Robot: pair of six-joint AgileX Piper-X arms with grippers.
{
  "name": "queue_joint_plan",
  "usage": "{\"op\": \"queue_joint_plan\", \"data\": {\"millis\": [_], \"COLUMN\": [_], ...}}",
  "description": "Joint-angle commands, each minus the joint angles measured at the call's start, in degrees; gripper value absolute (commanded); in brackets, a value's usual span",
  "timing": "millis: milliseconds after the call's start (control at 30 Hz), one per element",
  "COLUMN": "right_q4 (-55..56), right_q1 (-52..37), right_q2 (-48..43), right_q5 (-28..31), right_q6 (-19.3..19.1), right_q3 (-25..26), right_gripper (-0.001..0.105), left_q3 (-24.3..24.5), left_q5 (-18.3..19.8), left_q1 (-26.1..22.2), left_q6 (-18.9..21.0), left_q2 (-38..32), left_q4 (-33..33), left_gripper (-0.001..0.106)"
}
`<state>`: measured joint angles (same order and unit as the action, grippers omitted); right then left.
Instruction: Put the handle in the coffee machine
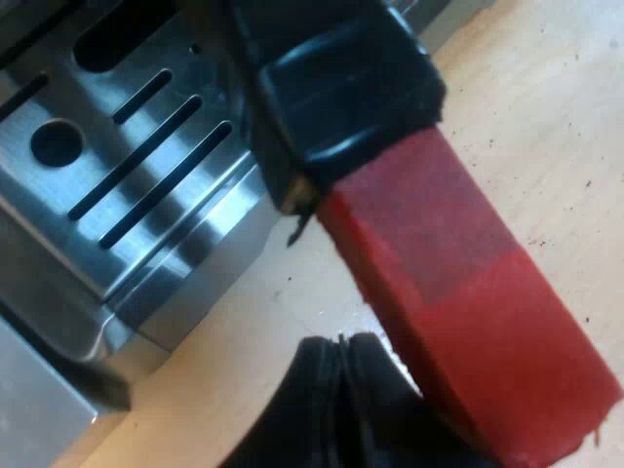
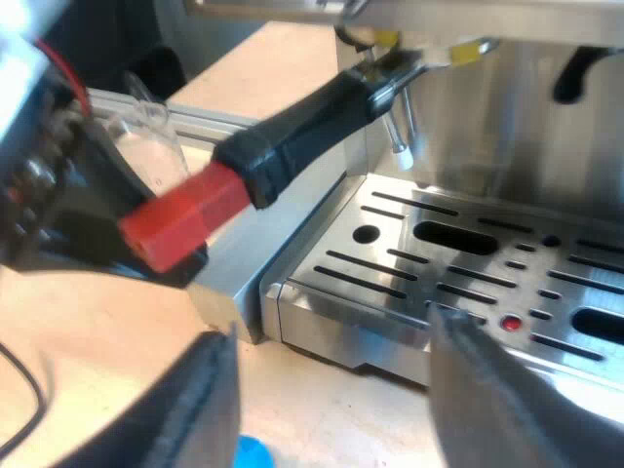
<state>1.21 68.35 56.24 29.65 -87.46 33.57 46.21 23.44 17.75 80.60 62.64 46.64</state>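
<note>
Leverage explains the position: left gripper [image 2: 146, 249] jaws are shut beside the red end [image 1: 458, 292] of the handle [image 2: 292, 136], whose far end meets the front of the espresso machine [image 2: 517, 127], likely for twisting home. The right gripper [image 2: 331, 390] hovers at the drip tray [image 2: 468, 263] edge, jaws wide.

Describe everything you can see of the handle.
The handle is a dark bar, wrapped in glossy black tape where it meets its red end, a squared block with scuffed edges. It slants up to the machine's front, where its metal head sits at the brew outlet, above the slotted steel tray. Whether it is locked in cannot be told. The left gripper is at the red end.
</note>
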Motion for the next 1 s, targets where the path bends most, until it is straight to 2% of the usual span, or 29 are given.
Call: {"op": "queue_joint_plan", "data": {"millis": [33,167,300,367,533,667,833,1000], "right_q4": [4.97,11.84,15.63,16.53,17.04,17.01,17.01,17.64], "right_q1": [0.04,0.04,0.04,0.04,0.04,-0.11,-0.17,-0.17], "right_q2": [-4.39,-11.13,-14.02,-14.42,-14.40,-14.40,-14.40,-14.40], "right_q5": [-0.34,-0.34,-0.34,-0.34,-0.34,-2.06,-4.77,-7.06], "right_q6": [0.37,0.37,1.24,2.01,2.67,2.67,2.88,2.88], "right_q3": [0.42,0.42,0.42,0.42,0.42,0.42,0.42,2.30], "right_gripper": [0.057,0.061,0.061,0.061,0.061,0.061,0.061,0.061], "left_q3": [0.03,0.03,0.03,0.03,0.03,0.03,0.03,0.57], "left_q5": [4.57,4.82,5.59,5.85,5.84,3.55,-2.87,-4.89], "left_q1": [2.85,6.62,9.98,11.20,11.87,9.21,3.65,-6.41], "left_q6": [0.76,-0.21,-9.65,-11.11,-11.64,-11.95,-15.31,-16.01], "left_q2": [-0.56,-0.56,-0.56,-0.56,-0.56,-1.57,-6.45,-17.54], "left_q4": [-1.52,-5.97,-10.33,-11.76,-13.34,-6.91,0.87,2.77], "left_gripper": [0.000,0.000,0.000,0.000,0.000,0.000,0.000,0.002]}}
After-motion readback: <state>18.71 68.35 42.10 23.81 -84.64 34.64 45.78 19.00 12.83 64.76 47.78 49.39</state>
